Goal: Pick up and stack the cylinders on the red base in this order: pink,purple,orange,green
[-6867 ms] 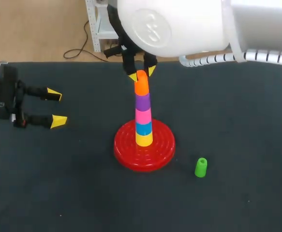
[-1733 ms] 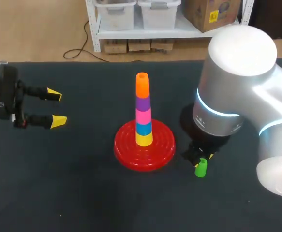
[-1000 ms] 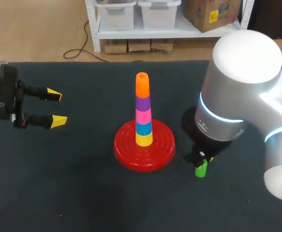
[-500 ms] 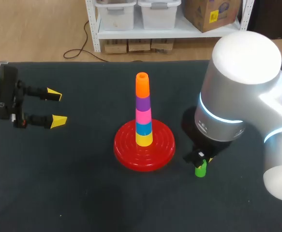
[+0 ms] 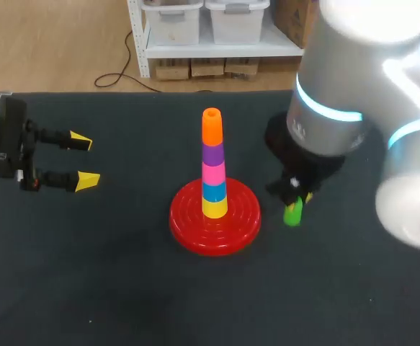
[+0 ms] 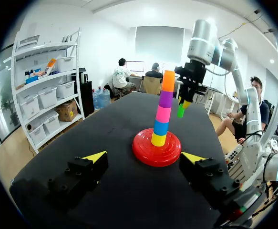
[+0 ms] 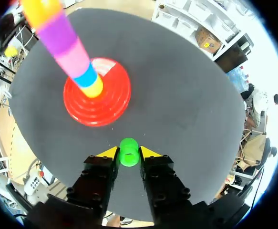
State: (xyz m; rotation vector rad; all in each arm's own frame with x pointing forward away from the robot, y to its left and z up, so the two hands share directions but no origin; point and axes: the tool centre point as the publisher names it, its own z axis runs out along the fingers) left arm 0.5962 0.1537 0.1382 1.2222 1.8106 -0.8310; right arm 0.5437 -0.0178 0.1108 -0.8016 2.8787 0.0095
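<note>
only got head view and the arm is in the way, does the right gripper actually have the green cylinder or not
Observer: Yes. The right wrist view shows the small green plastic cylinder pinched between both yellow-tipped fingers of the right gripper, touched from two sides.
Operator: ok is it off the table
Observer: Yes. In the left wrist view it hangs clear of the black table, beside the stack, at about the height of the pink cylinder.

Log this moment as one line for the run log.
right end effector shut on green cylinder, held in air | orange cylinder topmost on red base | left end effector open
</note>
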